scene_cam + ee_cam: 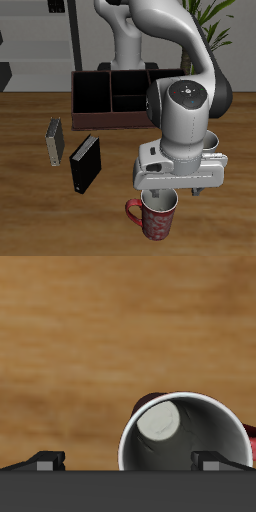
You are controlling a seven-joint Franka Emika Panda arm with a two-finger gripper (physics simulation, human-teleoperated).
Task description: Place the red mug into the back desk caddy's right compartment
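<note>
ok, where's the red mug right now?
In the exterior view the red mug stands upright near the table's front edge, directly under the tool, well forward of the caddy; the wrist view looks straight down into it.

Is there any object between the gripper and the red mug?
No. In the exterior view the gripper hangs directly above the red mug with nothing between them; the wrist view shows the mug's open rim unobstructed.
</note>
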